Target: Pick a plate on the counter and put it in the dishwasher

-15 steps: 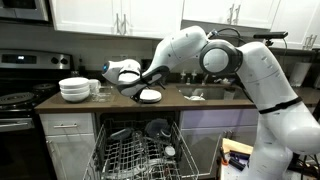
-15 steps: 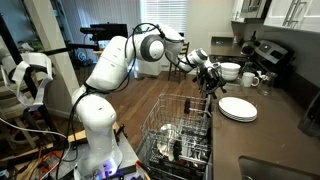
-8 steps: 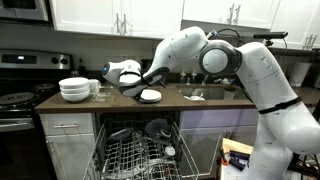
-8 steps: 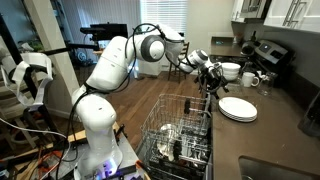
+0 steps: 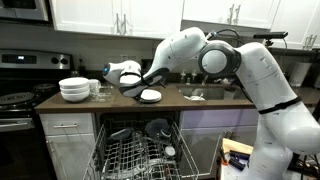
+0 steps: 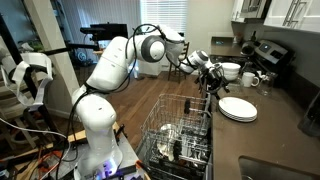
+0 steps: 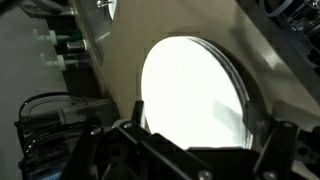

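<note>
The white plate [image 5: 150, 96] lies flat on the dark brown counter [image 5: 205, 102], above the open dishwasher [image 5: 140, 155]. In an exterior view it looks like a small stack of plates [image 6: 237, 108] beside the pulled-out wire rack [image 6: 180, 128]. My gripper [image 5: 134, 87] hovers just beside and above the plate, also seen in an exterior view [image 6: 210, 80]. In the wrist view the plate [image 7: 195, 90] fills the middle and my open gripper [image 7: 210, 122] has a finger on each side of it. I cannot tell whether the fingers touch it.
A stack of white bowls [image 5: 74, 89] and a mug [image 5: 100, 88] stand on the counter near the stove [image 5: 18, 100]. The dishwasher rack holds several dishes [image 5: 158, 128]. A sink [image 5: 205, 93] is set in the counter beyond the plate.
</note>
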Available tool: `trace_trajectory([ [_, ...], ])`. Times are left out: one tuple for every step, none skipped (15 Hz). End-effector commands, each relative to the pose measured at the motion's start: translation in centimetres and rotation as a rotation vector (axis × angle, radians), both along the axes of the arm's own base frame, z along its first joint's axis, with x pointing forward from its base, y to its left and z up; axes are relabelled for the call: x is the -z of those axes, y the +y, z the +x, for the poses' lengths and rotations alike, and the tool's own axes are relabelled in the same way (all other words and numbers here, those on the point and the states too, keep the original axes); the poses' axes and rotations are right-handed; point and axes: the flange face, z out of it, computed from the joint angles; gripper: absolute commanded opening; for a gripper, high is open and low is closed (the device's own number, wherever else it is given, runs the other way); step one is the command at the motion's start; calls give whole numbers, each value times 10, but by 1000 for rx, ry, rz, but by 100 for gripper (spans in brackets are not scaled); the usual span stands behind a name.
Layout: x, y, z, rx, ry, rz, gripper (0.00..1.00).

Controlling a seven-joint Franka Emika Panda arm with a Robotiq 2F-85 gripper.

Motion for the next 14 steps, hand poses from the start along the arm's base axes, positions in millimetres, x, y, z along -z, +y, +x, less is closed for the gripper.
trace_trajectory([
  [-4,-1,9,-36,-15,-8,100],
  [-4,-1,10,-40,-16,-9,100],
  [-4,-2,10,-42,-17,-8,100],
  [-3,-4,11,-46,-18,-4,100],
  [-3,-4,11,-46,-21,2,100],
  [-2,-5,12,-51,-26,5,100],
  [-2,-6,13,-56,-33,11,100],
  [-2,-7,14,-61,-39,14,100],
  [-1,-8,15,-65,-43,18,100],
  [-1,-10,15,-67,-46,21,100],
  [0,-12,16,-69,-49,24,100],
  [0,-14,16,-70,-51,26,100],
  [0,-16,16,-70,-53,29,100],
  [0,-17,16,-70,-55,30,100],
])
